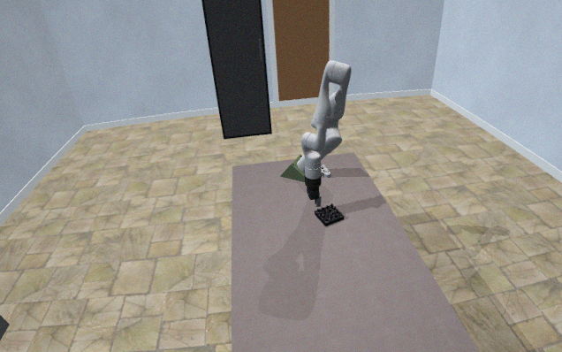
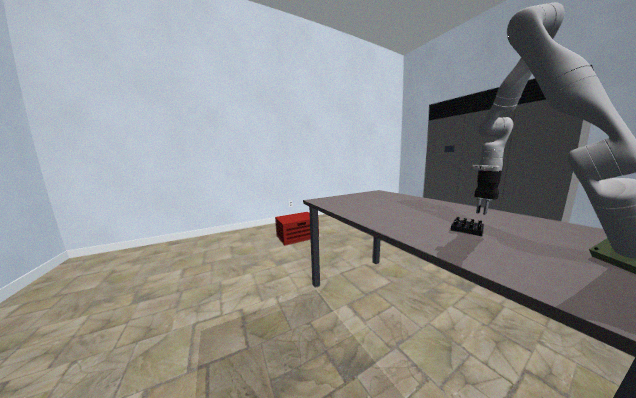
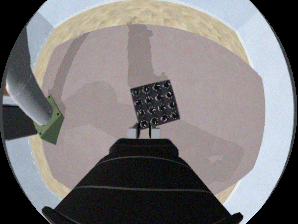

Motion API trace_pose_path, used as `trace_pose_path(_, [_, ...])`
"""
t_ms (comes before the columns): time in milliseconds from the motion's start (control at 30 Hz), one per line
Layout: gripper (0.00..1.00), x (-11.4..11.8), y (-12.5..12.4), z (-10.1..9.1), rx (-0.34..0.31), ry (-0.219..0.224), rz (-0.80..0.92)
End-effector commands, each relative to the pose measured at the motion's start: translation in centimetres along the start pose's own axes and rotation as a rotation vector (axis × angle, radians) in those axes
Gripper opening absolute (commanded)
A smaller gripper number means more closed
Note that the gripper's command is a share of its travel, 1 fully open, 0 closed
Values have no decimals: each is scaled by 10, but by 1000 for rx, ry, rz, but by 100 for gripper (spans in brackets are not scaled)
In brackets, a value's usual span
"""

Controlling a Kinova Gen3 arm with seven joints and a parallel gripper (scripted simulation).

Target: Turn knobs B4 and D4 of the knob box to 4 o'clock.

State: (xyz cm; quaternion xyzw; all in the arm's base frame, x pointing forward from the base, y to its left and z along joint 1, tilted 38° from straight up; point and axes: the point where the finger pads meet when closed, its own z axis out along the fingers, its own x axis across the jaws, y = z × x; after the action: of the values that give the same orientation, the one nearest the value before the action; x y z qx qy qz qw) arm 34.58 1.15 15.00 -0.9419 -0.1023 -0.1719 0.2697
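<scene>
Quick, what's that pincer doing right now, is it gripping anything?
Pincer: partly open, holding nothing; it hangs just above the knob box, not touching it.

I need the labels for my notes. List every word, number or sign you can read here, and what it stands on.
None can be read.
Knob box: any names and marks by the knobs are too small and blurred in all views.
Red toolbox: dark patch on its front, unreadable.
Dark panel: small plate on it, blurred.
</scene>
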Motion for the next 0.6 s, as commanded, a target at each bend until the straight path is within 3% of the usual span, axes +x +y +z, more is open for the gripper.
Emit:
trace_pose_path(0, [46, -1, -2, 5, 7, -4, -3])
trace_pose_path(567, [46, -1, -2, 21, 7, -4, -3])
